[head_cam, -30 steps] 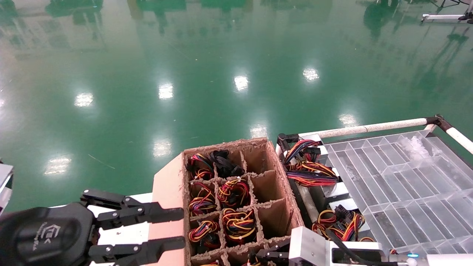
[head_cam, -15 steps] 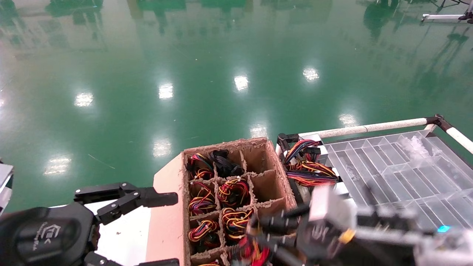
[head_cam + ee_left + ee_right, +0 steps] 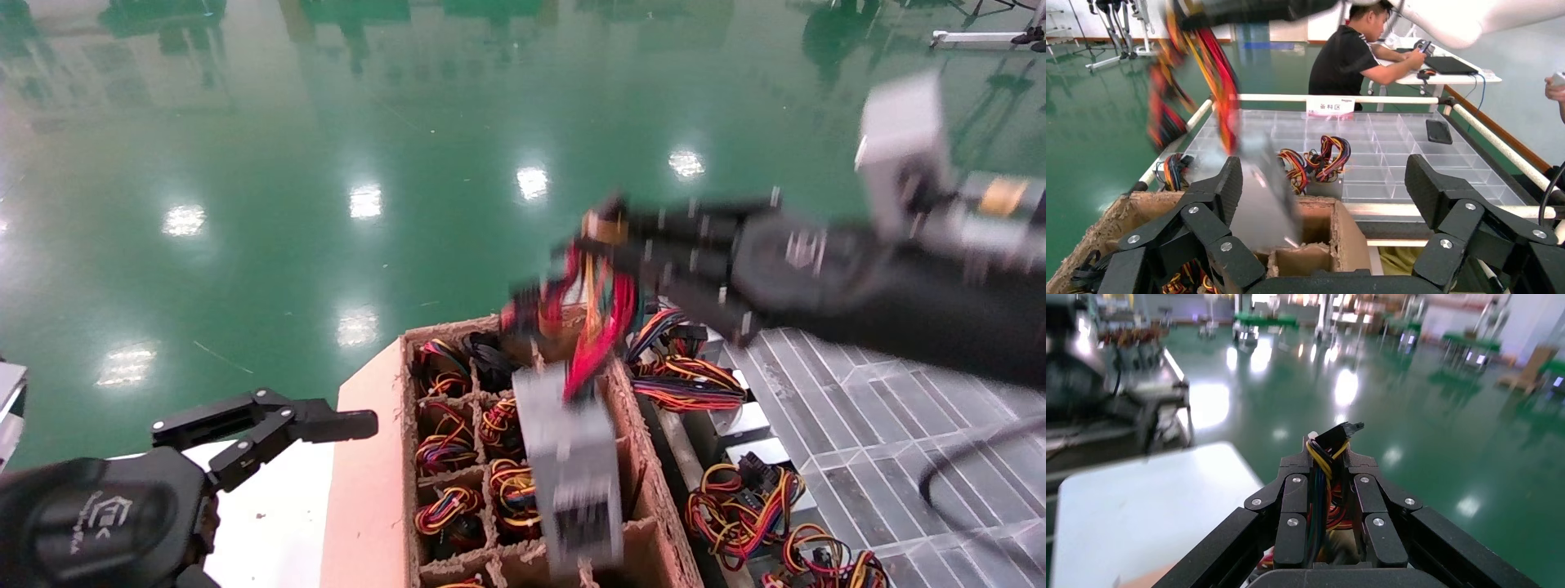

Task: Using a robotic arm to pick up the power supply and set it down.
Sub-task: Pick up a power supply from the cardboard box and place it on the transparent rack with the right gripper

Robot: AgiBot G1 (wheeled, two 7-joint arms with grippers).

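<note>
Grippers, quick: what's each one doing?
Left gripper: open, empty, beside the cardboard box.
Right gripper: shut on the power supply's wires.
</note>
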